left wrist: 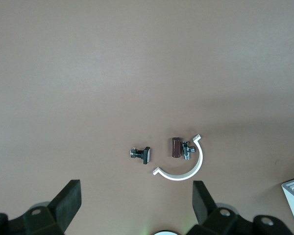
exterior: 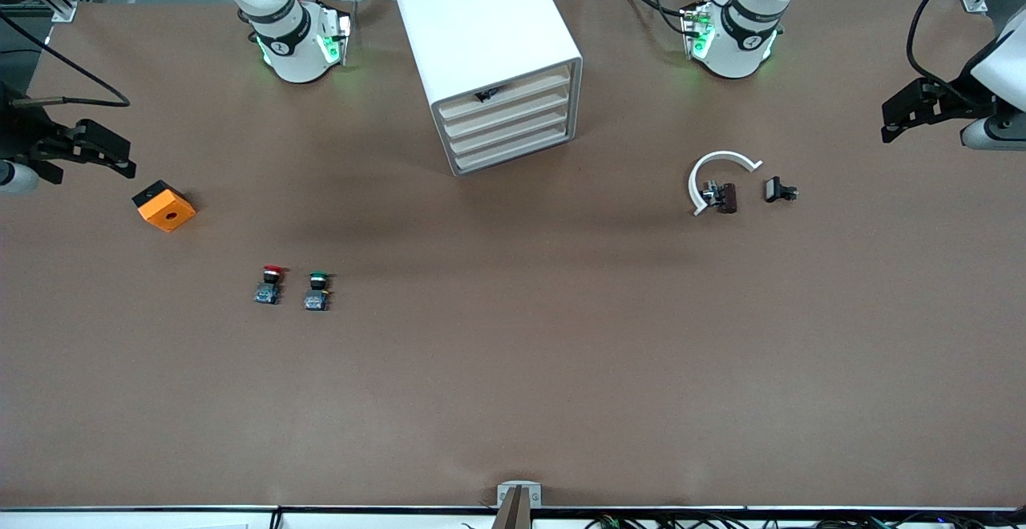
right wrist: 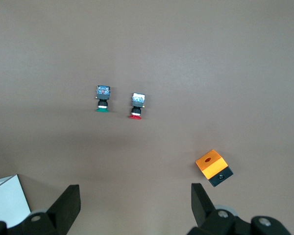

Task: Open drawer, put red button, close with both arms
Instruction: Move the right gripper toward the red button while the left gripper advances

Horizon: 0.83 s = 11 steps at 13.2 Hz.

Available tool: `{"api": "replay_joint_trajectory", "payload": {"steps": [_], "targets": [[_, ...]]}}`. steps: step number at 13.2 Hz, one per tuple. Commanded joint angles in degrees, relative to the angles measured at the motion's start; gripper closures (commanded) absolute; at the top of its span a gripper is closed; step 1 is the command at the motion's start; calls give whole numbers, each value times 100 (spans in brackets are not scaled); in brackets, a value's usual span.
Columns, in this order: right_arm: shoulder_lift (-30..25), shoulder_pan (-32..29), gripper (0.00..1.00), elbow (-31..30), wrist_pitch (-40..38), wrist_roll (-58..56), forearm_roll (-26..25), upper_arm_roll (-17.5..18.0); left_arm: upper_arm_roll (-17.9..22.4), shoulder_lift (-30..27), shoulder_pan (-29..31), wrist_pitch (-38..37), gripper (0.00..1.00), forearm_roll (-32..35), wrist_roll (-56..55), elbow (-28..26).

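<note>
The red button point(exterior: 271, 283) stands on the brown table toward the right arm's end, beside a green-capped switch point(exterior: 317, 290). Both show in the right wrist view, the red button point(right wrist: 136, 105) and the green switch point(right wrist: 102, 98). The white drawer cabinet point(exterior: 489, 56) stands between the two arm bases, and its drawers look shut. My right gripper point(exterior: 88, 148) is open and empty over the right arm's end of the table, well away from the red button; it also shows in the right wrist view point(right wrist: 135, 203). My left gripper point(exterior: 922, 108) is open and empty over the left arm's end; it also shows in the left wrist view point(left wrist: 137, 203).
An orange box point(exterior: 164, 206) lies under the right gripper's reach, also seen in the right wrist view point(right wrist: 213, 167). A white C-shaped ring point(exterior: 717, 176), a brown part point(exterior: 724, 196) and a small black part point(exterior: 779, 190) lie toward the left arm's end.
</note>
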Motion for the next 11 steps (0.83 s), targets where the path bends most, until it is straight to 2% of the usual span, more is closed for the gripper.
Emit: {"api": "replay_joint_trajectory", "payload": {"steps": [1, 4, 6, 9, 11], "targets": [[1, -92, 0, 22, -2, 50, 42, 46, -30, 73, 40, -5, 0, 5, 81, 108], [1, -92, 0, 22, 6, 50, 42, 45, -38, 170, -30, -5, 0, 5, 37, 126], [1, -92, 0, 22, -2, 41, 42, 45, -108, 616, -74, -5, 0, 5, -234, 414], [27, -92, 0, 4, 24, 41, 51, 46, -205, 1170, -206, 30, 0, 14, -771, 513], [159, -92, 0, -48, 208, 33, 51, 46, -205, 1435, -363, 476, 0, 40, -807, 504]]}}
